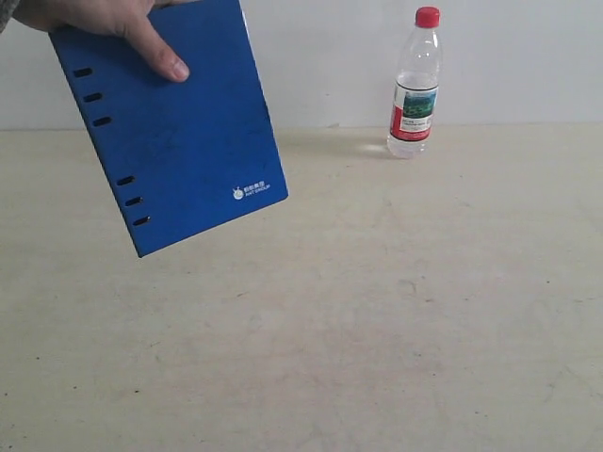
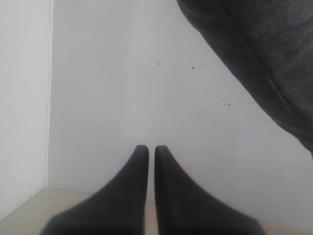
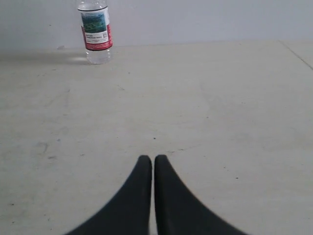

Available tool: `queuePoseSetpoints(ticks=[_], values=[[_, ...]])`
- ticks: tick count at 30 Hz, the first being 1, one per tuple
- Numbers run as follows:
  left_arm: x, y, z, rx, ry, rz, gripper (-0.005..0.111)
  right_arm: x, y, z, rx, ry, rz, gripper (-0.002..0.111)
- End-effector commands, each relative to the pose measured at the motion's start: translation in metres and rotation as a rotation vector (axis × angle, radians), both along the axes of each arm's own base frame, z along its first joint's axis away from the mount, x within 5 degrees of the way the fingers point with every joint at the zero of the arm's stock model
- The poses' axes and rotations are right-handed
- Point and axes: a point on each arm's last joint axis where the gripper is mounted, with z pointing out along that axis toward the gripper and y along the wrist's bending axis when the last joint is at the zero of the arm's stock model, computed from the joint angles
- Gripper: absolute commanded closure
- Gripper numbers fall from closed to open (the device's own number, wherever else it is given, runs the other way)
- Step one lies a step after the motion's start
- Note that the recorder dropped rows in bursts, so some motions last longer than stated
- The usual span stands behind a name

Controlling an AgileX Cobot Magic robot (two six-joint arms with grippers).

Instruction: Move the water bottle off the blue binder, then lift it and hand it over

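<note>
Left claw (image 2: pixel 151 152) and right claw (image 3: pixel 153 161) pinched shut, empty; bottle (image 1: pixel 415 89) at 2 o'clock could tip if nudged, binder (image 1: pixel 179 132) at 10 could slip from hand (image 1: pixel 99 21).

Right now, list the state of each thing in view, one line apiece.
water bottle: upright on the table, red cap on, well apart from the binder.
blue binder: tilted, held up by a person's hand, nothing on it.
left gripper: shut, empty.
right gripper: shut, empty, well short of the bottle.
</note>
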Motion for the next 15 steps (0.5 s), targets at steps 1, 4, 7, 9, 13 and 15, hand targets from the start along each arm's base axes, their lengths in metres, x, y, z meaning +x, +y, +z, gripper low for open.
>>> queuePoseSetpoints(ticks=[1, 4, 7, 9, 13, 15], values=[[0.0003, -0.0004, -0.0011, -0.012, -0.002, -0.009, 0.102, -0.0007, -0.0015, 0.0007, -0.011, -0.003, -0.029, 0.109], [0.0002, -0.0002, -0.0012, -0.013, -0.002, -0.006, 0.102, -0.0007, -0.0014, 0.0006, -0.011, -0.001, -0.028, 0.109], [0.0003, -0.0005, -0.0011, -0.012, -0.002, -0.01, 0.102, -0.0006, -0.0015, 0.0009, -0.011, -0.005, -0.028, 0.109], [0.0003, -0.0005, -0.0011, -0.012, -0.002, -0.01, 0.102, -0.0006, -0.0015, 0.0009, -0.011, -0.005, -0.028, 0.109], [0.0003, -0.0005, -0.0011, -0.012, -0.002, -0.01, 0.102, -0.0006, -0.0015, 0.0009, -0.011, -0.005, -0.028, 0.109], [0.0003, -0.0005, -0.0011, -0.012, -0.002, -0.01, 0.102, -0.0006, -0.0015, 0.0009, -0.011, -0.005, -0.028, 0.109]])
